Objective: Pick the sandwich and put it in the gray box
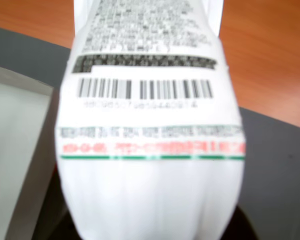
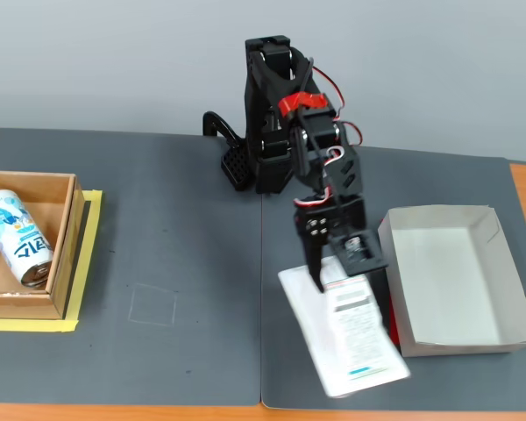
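The sandwich [image 2: 346, 331], a flat white wrapped pack with fine print and a teal stripe, hangs tilted over the dark mat at front centre of the fixed view. My gripper [image 2: 337, 276] is shut on its far end. The pack fills the wrist view, where the sandwich [image 1: 150, 125] shows its barcode, a red text line and a green stripe; my fingers are hidden there. The gray box [image 2: 456, 345], a shallow pale tray, lies just right of the pack with nothing in it. In the wrist view a corner of the gray box [image 1: 17, 150] shows at the left.
A brown wooden box [image 2: 66, 237] on yellow tape stands at the left edge, with a blue-and-white can [image 2: 16, 237] lying inside. The arm's base [image 2: 267, 149] is at the back centre. Orange tabletop [image 1: 270, 55] shows beyond the dark mat [image 2: 175, 263].
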Tool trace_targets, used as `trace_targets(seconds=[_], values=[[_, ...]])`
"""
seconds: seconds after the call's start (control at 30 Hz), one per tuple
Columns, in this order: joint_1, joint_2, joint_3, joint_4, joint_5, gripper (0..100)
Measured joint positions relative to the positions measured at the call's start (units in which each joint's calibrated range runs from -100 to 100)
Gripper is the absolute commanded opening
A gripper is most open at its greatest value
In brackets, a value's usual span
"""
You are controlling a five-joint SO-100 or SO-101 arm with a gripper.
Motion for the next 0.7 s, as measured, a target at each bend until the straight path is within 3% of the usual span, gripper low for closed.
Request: trace_targets(seconds=[0.4, 0.7], values=[[-11.4, -0.3, -6.6, 0.0, -0.2, 2], [-19.2, -0.3, -6.6, -8.4, 0.0, 2]])
